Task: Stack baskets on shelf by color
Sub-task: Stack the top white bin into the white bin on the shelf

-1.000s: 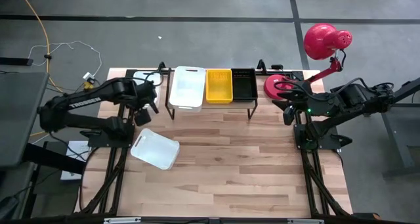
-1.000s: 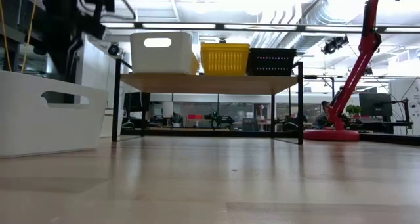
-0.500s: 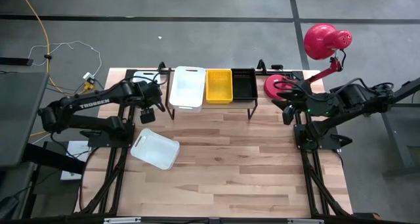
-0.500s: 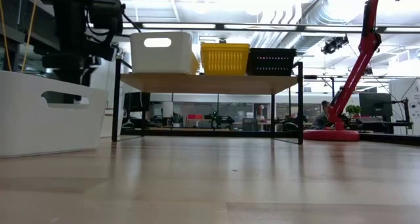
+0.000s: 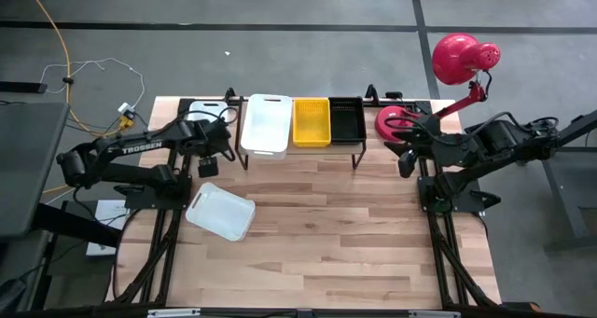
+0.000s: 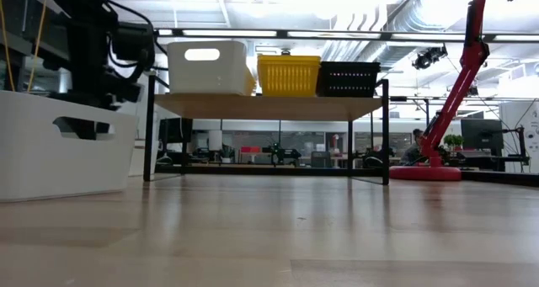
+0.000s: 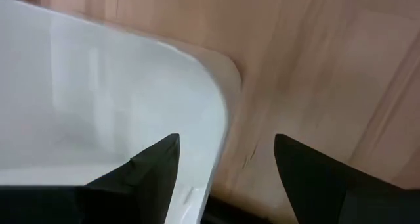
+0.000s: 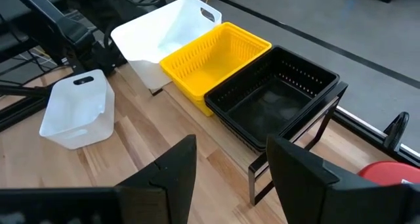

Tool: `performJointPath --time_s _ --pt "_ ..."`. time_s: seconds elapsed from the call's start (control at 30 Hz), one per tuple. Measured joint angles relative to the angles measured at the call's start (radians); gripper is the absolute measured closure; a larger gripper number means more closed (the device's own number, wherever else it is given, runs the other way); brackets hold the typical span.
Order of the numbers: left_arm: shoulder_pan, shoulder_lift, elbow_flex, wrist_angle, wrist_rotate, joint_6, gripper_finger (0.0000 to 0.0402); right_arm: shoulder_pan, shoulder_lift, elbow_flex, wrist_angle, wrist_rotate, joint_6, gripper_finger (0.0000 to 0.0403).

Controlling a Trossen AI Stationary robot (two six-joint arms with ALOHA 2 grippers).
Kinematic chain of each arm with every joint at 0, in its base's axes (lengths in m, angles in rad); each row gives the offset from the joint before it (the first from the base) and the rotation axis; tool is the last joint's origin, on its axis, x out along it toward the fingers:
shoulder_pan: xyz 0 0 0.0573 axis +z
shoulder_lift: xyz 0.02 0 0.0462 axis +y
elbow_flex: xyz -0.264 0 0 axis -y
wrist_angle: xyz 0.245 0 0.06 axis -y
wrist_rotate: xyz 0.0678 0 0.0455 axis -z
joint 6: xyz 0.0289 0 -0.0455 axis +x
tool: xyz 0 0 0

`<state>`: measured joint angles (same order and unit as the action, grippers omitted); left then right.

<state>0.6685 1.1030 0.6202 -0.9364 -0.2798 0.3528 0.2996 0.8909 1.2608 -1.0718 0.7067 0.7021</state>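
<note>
Only readable writing here is "TROSSEN" in white down the left arm's forearm, seen from above. No labels on any basket as far as I can tell.

The shelf [image 5: 300, 150] sits at the table's far edge with three stacks side by side on its plank: white basket [image 5: 266, 123], yellow basket [image 5: 312, 121], black basket [image 5: 347, 119], touching each other in a row. In the right wrist view the black one looks like at least two nested. From table height the space under the plank is open between the black legs.

Besides a white basket at the table's far left, beside the shelf, one loose white basket [image 5: 221, 211] lies on the table [image 5: 336, 234] near the left edge, turned at an angle, apart from the shelf. Lots of bare wood in front and to the right of it.

The left gripper [image 7: 226, 161] hangs right over a rim corner of the white basket at the table's far left, fingers spread, one above the inside and one above bare wood, pinching nothing.

The right gripper [image 8: 230, 161] is parked by the table's right edge near the red lamp base [image 5: 392, 122], fingers apart, empty.
</note>
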Motion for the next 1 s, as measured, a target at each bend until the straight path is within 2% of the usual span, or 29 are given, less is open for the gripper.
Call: performJointPath --time_s 0.1,0.2,0.3,0.47,0.53,0.77,1.0 --pt "0.0 0.0 -0.003 0.018 0.003 0.022 0.0172 0.0 0.0 0.0 0.0 0.0 0.0 0.0231" --pt "0.0 0.001 -0.003 0.025 0.003 0.058 0.0202 0.0 0.0 0.0 0.0 0.001 0.0 0.0231" --pt "0.0 0.006 -0.003 0.026 0.003 0.07 0.0255 0.0 0.0 0.0 0.0 0.002 0.0 0.0231" --pt "0.0 0.01 -0.003 0.037 0.023 0.07 0.0366 0.0 0.0 0.0 0.0 0.005 0.0 0.0231" --pt "0.0 0.01 0.002 0.035 0.027 0.061 0.0391 0.0 0.0 0.0 0.0 0.005 0.0 0.0231" --pt "0.0 0.0 0.115 0.017 -0.039 0.008 0.0399 0.0 0.0 0.0 0.0 0.007 -0.002 0.0231" --pt "-0.001 -0.026 0.285 0.013 -0.161 0.017 0.0401 0.0 0.0 0.0 -0.001 0.007 -0.003 0.0231"
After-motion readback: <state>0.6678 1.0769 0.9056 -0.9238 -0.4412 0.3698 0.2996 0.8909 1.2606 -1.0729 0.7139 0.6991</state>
